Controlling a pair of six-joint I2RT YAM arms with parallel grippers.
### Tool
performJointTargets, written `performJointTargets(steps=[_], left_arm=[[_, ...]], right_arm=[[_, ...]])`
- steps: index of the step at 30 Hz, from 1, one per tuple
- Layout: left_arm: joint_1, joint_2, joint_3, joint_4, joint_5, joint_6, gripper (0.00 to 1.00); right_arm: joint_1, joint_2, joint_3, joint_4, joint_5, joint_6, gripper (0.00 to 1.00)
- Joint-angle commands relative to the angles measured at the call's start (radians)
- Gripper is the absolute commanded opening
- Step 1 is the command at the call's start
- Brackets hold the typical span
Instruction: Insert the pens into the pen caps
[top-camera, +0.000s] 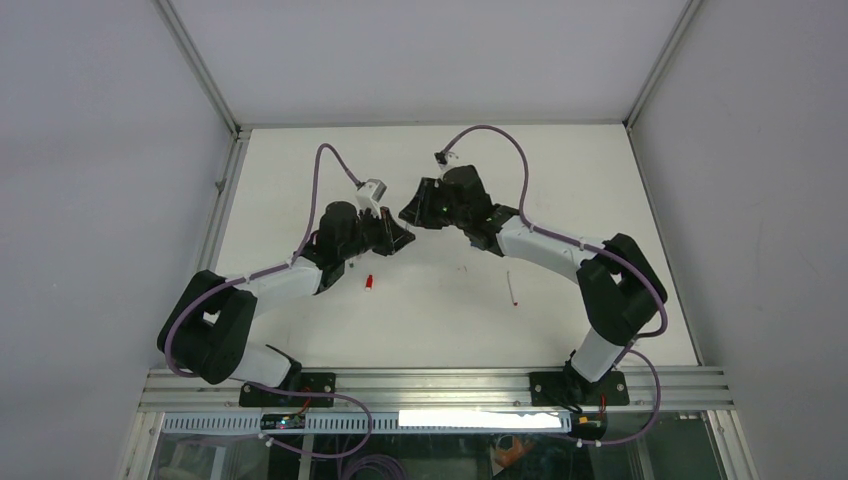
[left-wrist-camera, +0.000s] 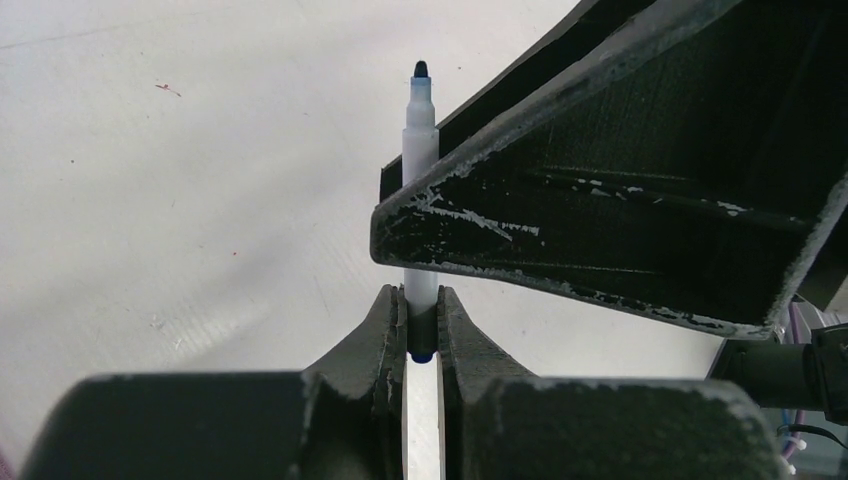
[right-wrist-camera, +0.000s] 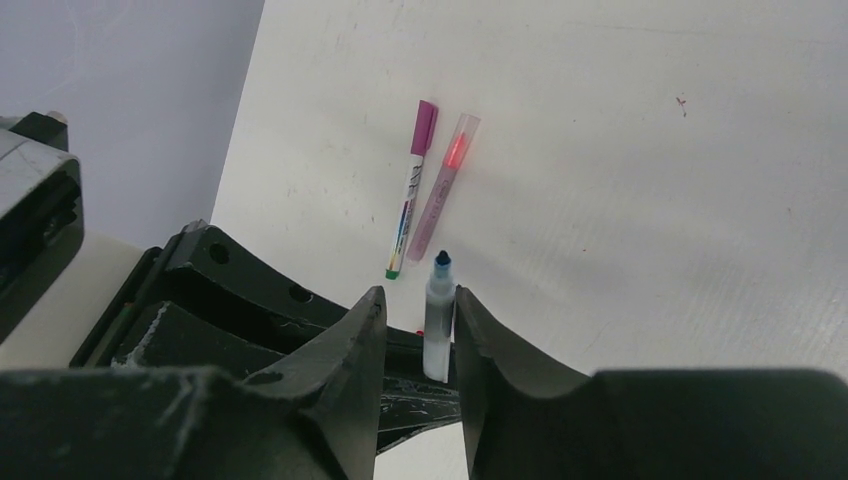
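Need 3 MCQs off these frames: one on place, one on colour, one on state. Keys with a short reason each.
1. Where are the magenta-capped pen and the pink pen?
A) side by side on the table
B) crossed in a stack
C) in a gripper

2. What colour is the tip of the white pen?
A) red
B) dark blue
C) green

3. What state is the left gripper in?
A) wide open
B) out of view
C) shut on the white pen

Key:
1 A: the right wrist view shows them lying parallel on the table.
2 B: the tip is dark blue in both wrist views.
3 C: its fingers pinch the barrel from both sides.
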Motion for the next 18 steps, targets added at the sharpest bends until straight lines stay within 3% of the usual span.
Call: performJointTargets(steps=[1, 5, 9, 11, 14, 18], left_arm=[[-0.012, 0.001, 0.043, 0.022, 0.015, 0.033, 0.00], [-0.015, 0.017, 0.044, -0.001, 0.025, 0.040, 0.00], [-0.020, 0.008, 0.036, -0.062, 0.022, 0.078, 0.00], [-0.025, -0.015, 0.036, -0.114, 0.011, 0.108, 0.00], [-0.032, -0.065, 0.045, -0.207, -0.020, 0.159, 0.00], [-0.034, -0.145, 0.055, -0.318, -0.076, 0.214, 0.00]], right_arm=[[-0.019, -0.071, -0.051, 0.086, 0.083, 0.000, 0.34], [-0.111, -0.215, -0.149, 0.037, 0.216, 0.004, 0.38], [-0.192, -0.305, -0.126, -0.305, 0.340, 0.092, 0.42], [-0.203, -0.316, -0.082, -0.475, 0.377, 0.155, 0.52], [-0.212, -0.322, -0.050, -0.607, 0.347, 0.256, 0.63], [-0.241, -0.322, -0.077, -0.607, 0.244, 0.402, 0.74]])
